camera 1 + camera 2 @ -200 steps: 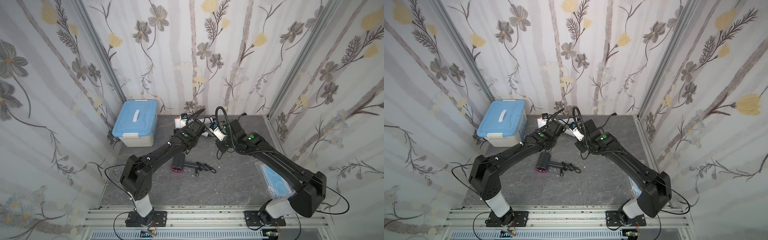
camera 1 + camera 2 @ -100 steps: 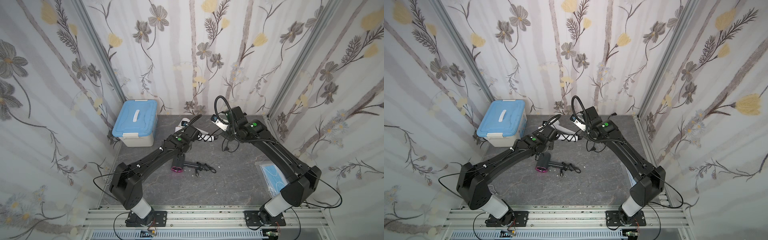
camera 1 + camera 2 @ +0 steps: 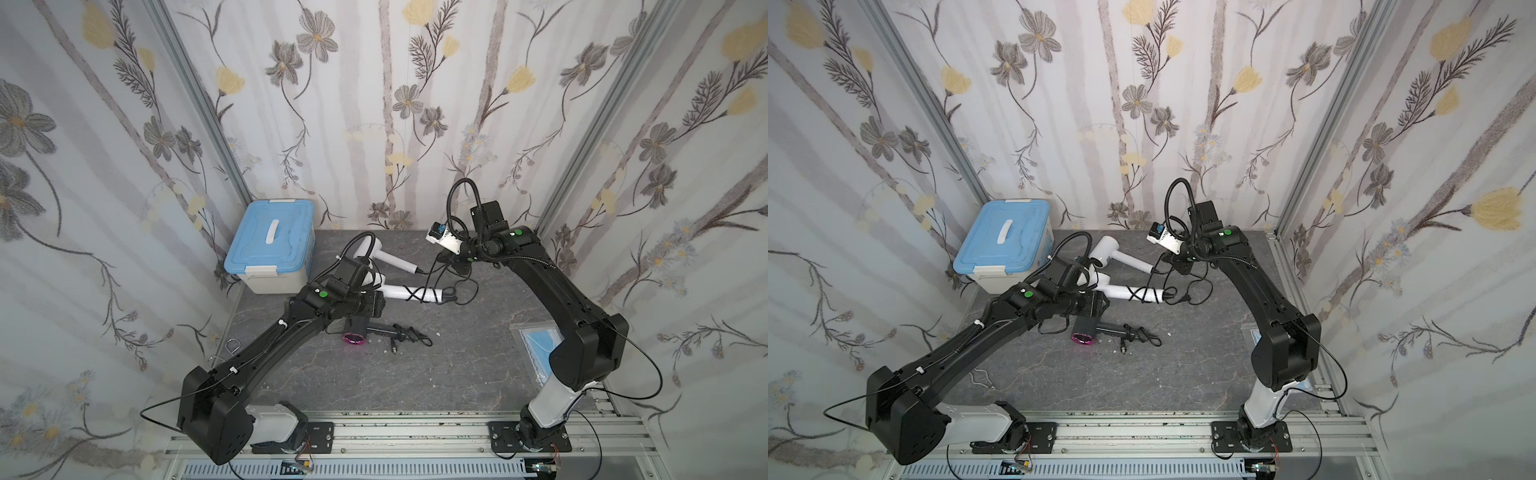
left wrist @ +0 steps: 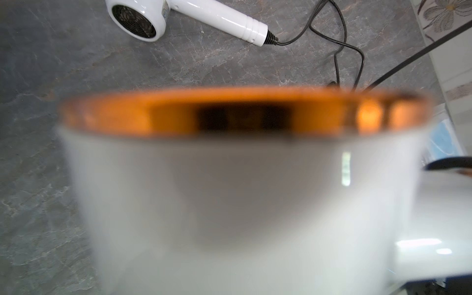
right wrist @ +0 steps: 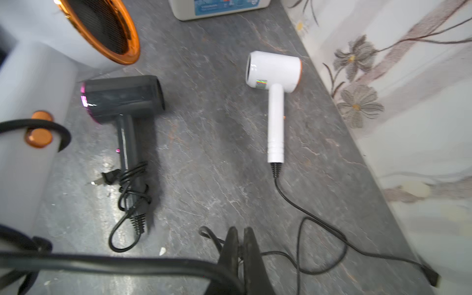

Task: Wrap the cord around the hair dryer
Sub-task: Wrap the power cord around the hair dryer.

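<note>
We see the grey counter [image 3: 457, 374] bearing a blue-lidded box [image 3: 270, 245] at its far-left corner, a white dryer [image 3: 390, 259] and a black dryer [image 3: 359, 330].

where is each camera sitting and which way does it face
Top views: high over the base rail, looking down at the table; left arm and right arm whole.
Left wrist: on that arm, faces the far white dryer past the blurred gold-ringed dryer; no fingers show.
Right wrist: on its arm, looks along the shut right gripper pinching the cord.
Shared: both wrist views show the far white dryer.

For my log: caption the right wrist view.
Right claw pinching a cord; black hair dryer and white hair dryer beyond.
</note>
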Tool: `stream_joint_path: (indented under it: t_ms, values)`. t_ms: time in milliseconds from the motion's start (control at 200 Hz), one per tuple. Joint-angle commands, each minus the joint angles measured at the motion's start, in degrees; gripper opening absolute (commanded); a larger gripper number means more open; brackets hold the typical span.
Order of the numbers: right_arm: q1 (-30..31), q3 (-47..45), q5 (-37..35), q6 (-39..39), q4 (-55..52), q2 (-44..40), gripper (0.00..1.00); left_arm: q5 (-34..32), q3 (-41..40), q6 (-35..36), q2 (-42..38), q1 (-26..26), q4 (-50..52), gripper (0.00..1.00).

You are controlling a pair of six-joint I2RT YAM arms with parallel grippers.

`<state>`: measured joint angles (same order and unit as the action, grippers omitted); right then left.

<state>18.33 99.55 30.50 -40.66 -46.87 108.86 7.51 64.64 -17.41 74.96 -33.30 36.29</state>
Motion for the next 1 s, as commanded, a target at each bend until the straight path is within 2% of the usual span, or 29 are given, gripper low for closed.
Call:
stream_joint_path:
  t_ms: [0, 100, 225, 365, 505, 679, 994]
  values:
    - [-1.75, -0.71, 16.11, -1.45, 3.14, 0.74, 0.01, 12.26, -0.79, 0.78, -2.06, 0.94, -4.3, 0.0]
    - [-2.88, -1.64, 19.45, -0.32, 3.37, 1.41, 0.07, 8.97, 0.47, -3.07, -2.56, 1.45, -6.77, 0.0]
    - [-3.18, -2.93, 23.78, 0.85, 3.94, 1.89, 0.2, 4.54, 4.61, -6.58, -5.22, 1.82, -8.41, 0.0]
    - [-3.22, -8.07, 29.98, 5.52, 10.66, 0.37, 0.36, 3.65, 11.93, -9.38, -3.76, 1.65, -8.15, 0.0]
    - [-3.22, -13.17, 30.15, 10.31, 17.18, -1.97, 0.47, 2.32, 16.69, -10.23, -2.48, 1.59, -5.12, 0.0]
    - [-3.21, -20.15, 29.04, 14.82, 23.98, -4.08, 0.52, 1.87, 17.92, -11.29, -1.66, 1.61, -4.77, 0.0]
    - [-2.56, -34.37, 30.95, 27.97, 44.46, -7.06, 0.57, 2.69, 18.24, -13.38, -1.65, 1.62, -5.66, 0.0]
